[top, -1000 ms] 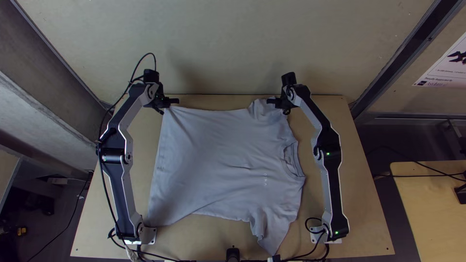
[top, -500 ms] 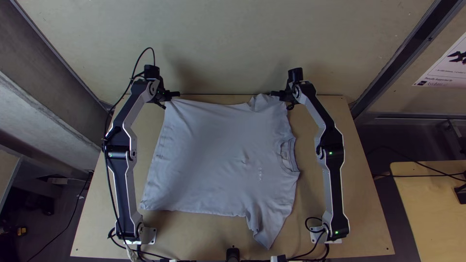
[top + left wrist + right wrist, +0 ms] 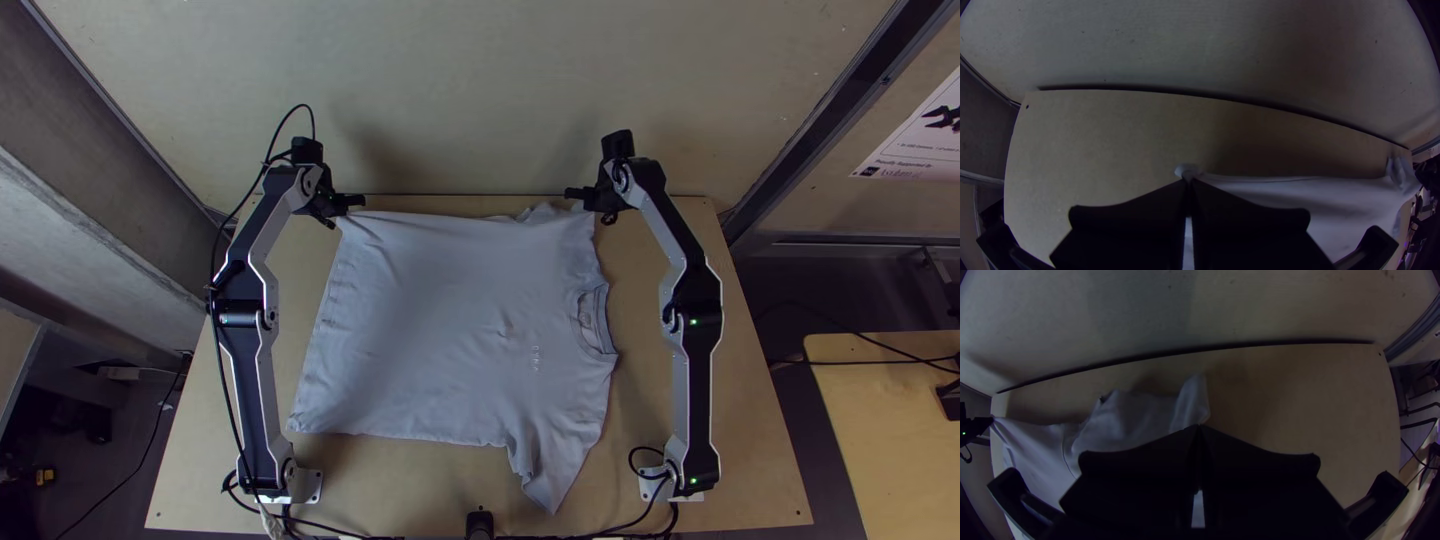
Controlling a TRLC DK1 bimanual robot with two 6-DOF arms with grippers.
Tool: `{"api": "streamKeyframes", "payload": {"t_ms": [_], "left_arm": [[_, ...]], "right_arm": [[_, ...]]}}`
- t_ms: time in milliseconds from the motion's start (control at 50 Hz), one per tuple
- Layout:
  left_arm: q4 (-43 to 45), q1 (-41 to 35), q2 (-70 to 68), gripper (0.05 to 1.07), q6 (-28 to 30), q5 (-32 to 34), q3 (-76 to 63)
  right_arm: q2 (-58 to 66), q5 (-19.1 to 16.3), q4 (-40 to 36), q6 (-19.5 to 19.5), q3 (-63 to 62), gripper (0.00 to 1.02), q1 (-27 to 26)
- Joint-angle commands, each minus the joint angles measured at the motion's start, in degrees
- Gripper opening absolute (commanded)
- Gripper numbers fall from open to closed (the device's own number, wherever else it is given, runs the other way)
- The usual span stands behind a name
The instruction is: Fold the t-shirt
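The left gripper (image 3: 1188, 183) pinches a hem corner of the t-shirt (image 3: 450, 320), the right gripper (image 3: 1199, 427) its far sleeve, both closed tight — probably tensioning that edge for folding. The rest lies spread on the table (image 3: 745, 450).

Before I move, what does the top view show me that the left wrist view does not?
Top view: the collar and the near sleeve of the t-shirt.
Left wrist view: a small tuft of cloth poking out past the left gripper, whose fingers are shut on the shirt's far corner.
Both: the table, the right gripper, and the shirt's far edge running between the grippers.
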Motion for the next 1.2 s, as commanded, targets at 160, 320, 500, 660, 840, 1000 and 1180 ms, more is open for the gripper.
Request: {"api": "streamKeyframes", "payload": {"t_ms": [160,320,500,660,840,1000,1180], "left_arm": [[-0.84,0.67,-5.37,0.08,0.68,1.10,-3.62],[-0.75,0.67,-8.63,0.08,0.85,1.45,-7.22],[-0.40,1.20,-13.46,0.08,2.44,2.94,-12.76],[0.48,1.46,-19.00,0.08,3.84,3.12,-19.52],[3.73,1.73,-24.97,0.08,5.25,3.64,-29.54],[6.72,2.17,-29.37,0.08,5.51,3.64,-38.07],[9.97,2.17,-33.50,0.08,6.39,3.64,-45.98]], "right_arm": [[-6.18,0.13,-8.80,0.47,-4.77,0.02,0.86],[-11.63,0.13,-9.77,0.64,-11.63,0.02,2.09],[-17.70,0.21,-9.07,0.82,-19.19,0.02,3.32],[-22.80,0.30,-8.19,1.00,-26.04,0.02,4.20],[-28.07,0.65,-5.64,1.26,-35.36,0.02,5.61],[-31.76,1.01,-4.58,2.05,-41.78,0.02,7.01],[-35.63,1.71,-3.70,2.05,-48.89,0.02,8.25]]}}
